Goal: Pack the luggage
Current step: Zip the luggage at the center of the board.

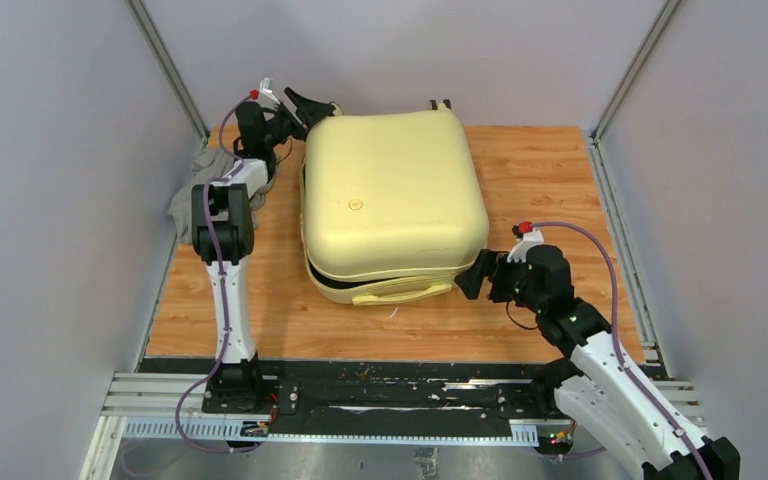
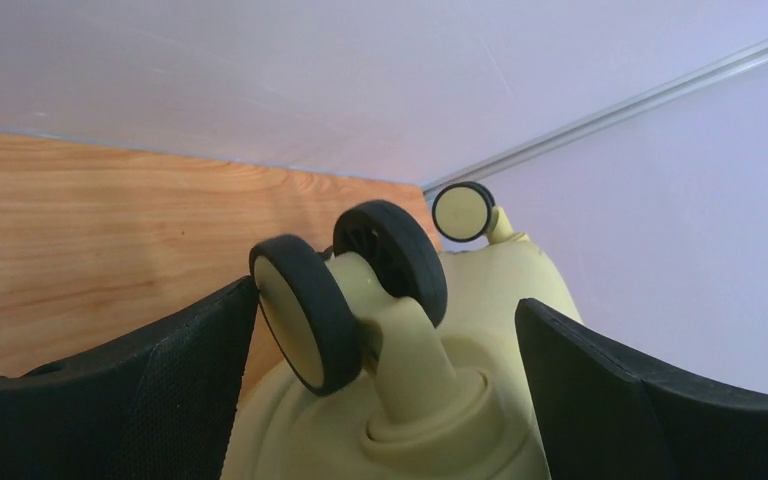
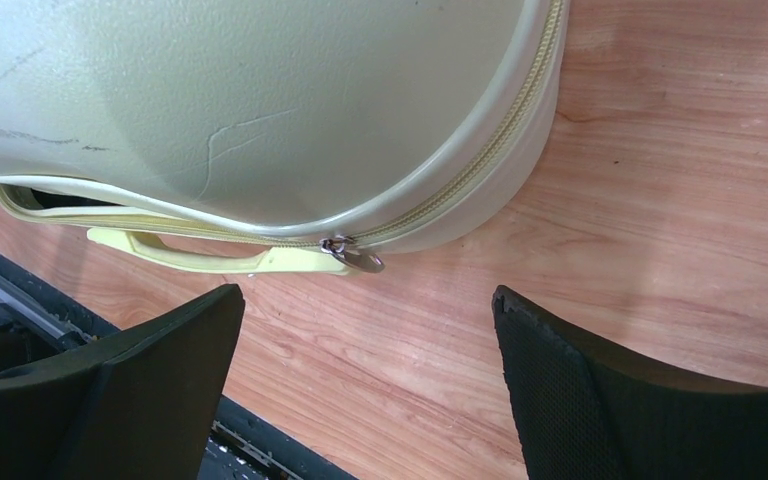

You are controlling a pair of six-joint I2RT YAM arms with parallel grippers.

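**One suitcase lying flat, two claws wide at opposite corners**

The luggage (image 1: 392, 195), a single large pale-yellow hard-shell suitcase with rounded corners, lies flat on the light-brown wood-grain tabletop (image 1: 550, 180). It sits a little above centre in the overhead view. Its lid is down, but a dark gap shows along the edge facing the bottom of the frame.

In the right wrist view, one small silver zip pull (image 3: 360, 258) sits at the rounded corner of the shell. One flat yellow side handle (image 3: 210, 255) lies along the gapped edge, to the left of the pull.

Two arms are in view. The left claw (image 1: 312, 103) is at the suitcase's corner in the upper left of the overhead frame, with its two black fingers spread wide and nothing between them gripped. Its wrist camera counts three black-rimmed, cream-faced wheels. Two are paired on one yellow caster (image 2: 305, 315) in the middle of the frame, and a third (image 2: 462, 211) stands farther back near the grey wall.

The right claw (image 1: 472, 275) is just beside the suitcase's corner at the lower right of the shell, low over the tabletop. It is also spread wide and holds nothing. Whether it touches the shell cannot be told.

One crumpled grey cloth (image 1: 192, 190) lies at the left edge of the tabletop, partly behind the left arm.
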